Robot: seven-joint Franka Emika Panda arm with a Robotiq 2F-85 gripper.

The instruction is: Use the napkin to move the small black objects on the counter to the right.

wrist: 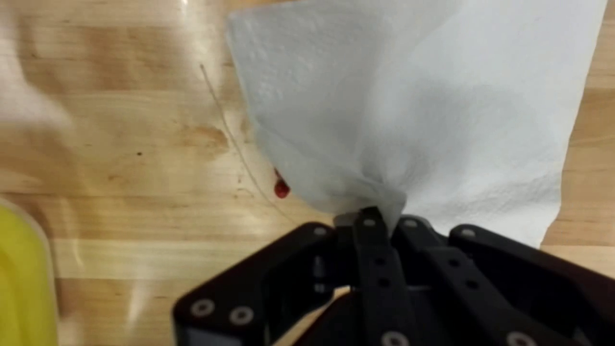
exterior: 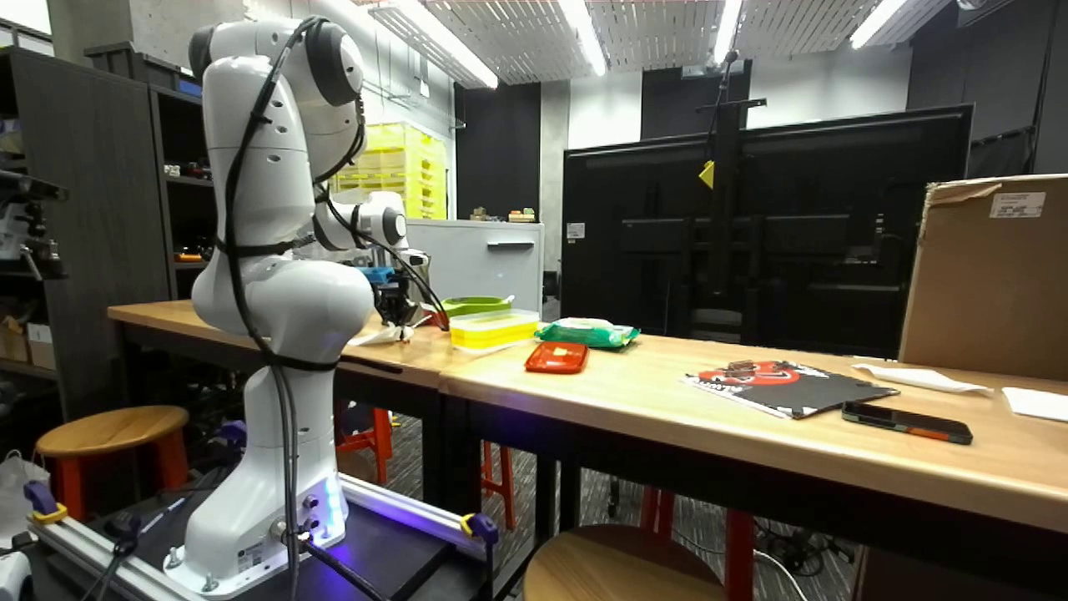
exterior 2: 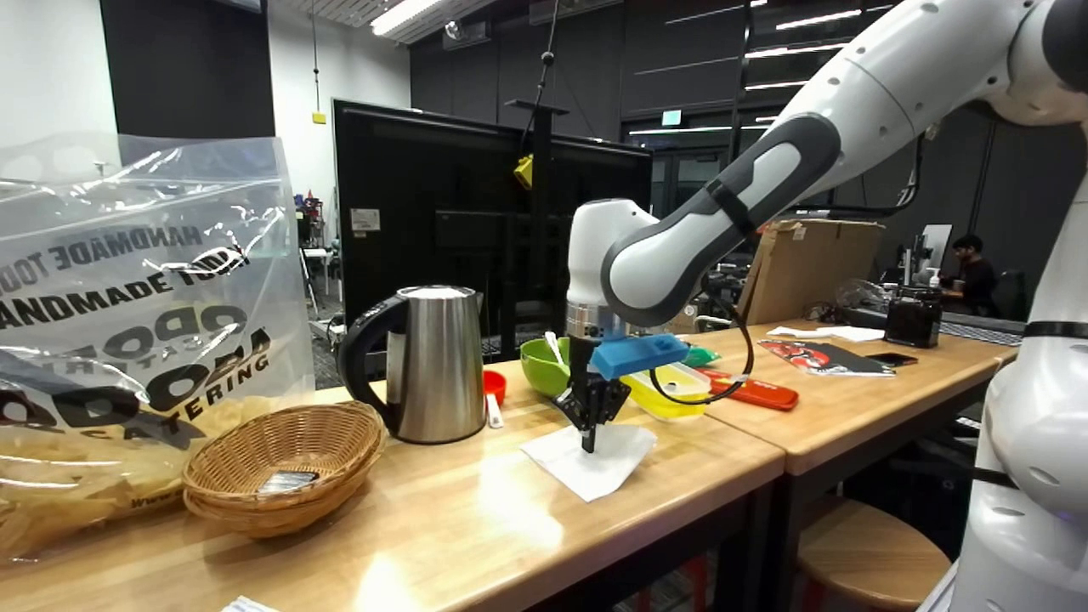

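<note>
The counter (exterior 2: 425, 518) is a light-brown wooden worktop in both exterior views. A white napkin (exterior 2: 625, 450) lies spread on it, with a pinched fold raised at my gripper (exterior 2: 588, 440). In the wrist view my gripper (wrist: 389, 223) is shut on the napkin (wrist: 471, 125), which spreads ahead and to the right of the fingers. A small dark-red drop-shaped bit (wrist: 281, 188) lies at the napkin's left edge. Farther left is a tiny dark speck (wrist: 139, 154); I cannot tell if it is loose or a wood mark. No other small black objects show; any under the napkin are hidden.
A yellow container (exterior 2: 667, 389), a green bowl (exterior 2: 544, 370) and a red cup (exterior 2: 495, 387) stand near the gripper. A kettle (exterior 2: 442, 365), wicker basket (exterior 2: 289, 459) and plastic bag (exterior 2: 144, 323) stand beyond. A red case (exterior: 557, 357) and green packet (exterior: 588, 334) lie past the container.
</note>
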